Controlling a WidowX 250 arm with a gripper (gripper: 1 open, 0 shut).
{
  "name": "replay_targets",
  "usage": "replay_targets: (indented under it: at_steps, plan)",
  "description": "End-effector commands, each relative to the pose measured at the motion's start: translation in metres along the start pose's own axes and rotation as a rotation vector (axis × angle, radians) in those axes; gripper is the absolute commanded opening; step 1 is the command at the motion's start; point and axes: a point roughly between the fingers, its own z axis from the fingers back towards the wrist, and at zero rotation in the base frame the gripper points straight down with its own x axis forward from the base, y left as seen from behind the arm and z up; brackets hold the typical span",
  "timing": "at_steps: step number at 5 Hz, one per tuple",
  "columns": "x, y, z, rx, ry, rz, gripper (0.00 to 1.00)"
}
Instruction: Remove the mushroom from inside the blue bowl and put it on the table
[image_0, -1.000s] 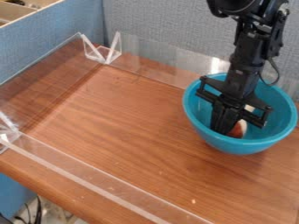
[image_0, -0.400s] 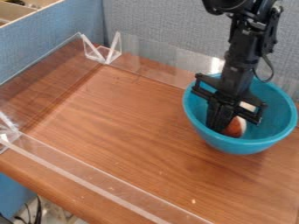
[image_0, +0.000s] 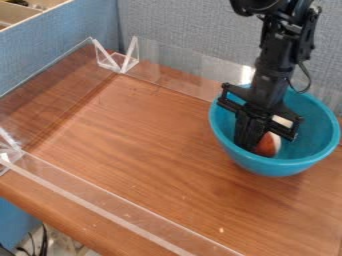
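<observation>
The blue bowl (image_0: 315, 152) stands on the table (image_0: 140, 140) at the right. My gripper (image_0: 262, 142) points straight down into the bowl, low inside it. The mushroom (image_0: 273, 144) shows as a small orange-brown and cream lump right at the fingertips, and the black fingers (image_0: 251, 133) are closed against it. It stays deep in the bowl, and the fingers hide its left part.
Low clear acrylic walls (image_0: 80, 185) run along the table's edges, with clear brackets (image_0: 118, 55) at the far left corner. A blue partition (image_0: 60, 55) stands behind on the left. Bare wood stretches left of the bowl.
The gripper and arm have shifted slightly left and up inside the bowl, and the mushroom has stayed at the fingertips. The bowl has not moved.
</observation>
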Motion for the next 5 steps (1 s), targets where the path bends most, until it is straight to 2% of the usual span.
replay_targets:
  at_steps: [1, 3, 4, 5]
  plan:
    - [0.002, 0.008, 0.046, -0.008, -0.136, 0.017, 0.00]
    - [0.003, 0.011, 0.056, -0.001, -0.165, 0.020, 0.00]
    - [-0.007, 0.023, 0.072, -0.006, -0.193, 0.039, 0.00]
    - [-0.024, 0.061, 0.106, -0.010, -0.240, 0.115, 0.00]
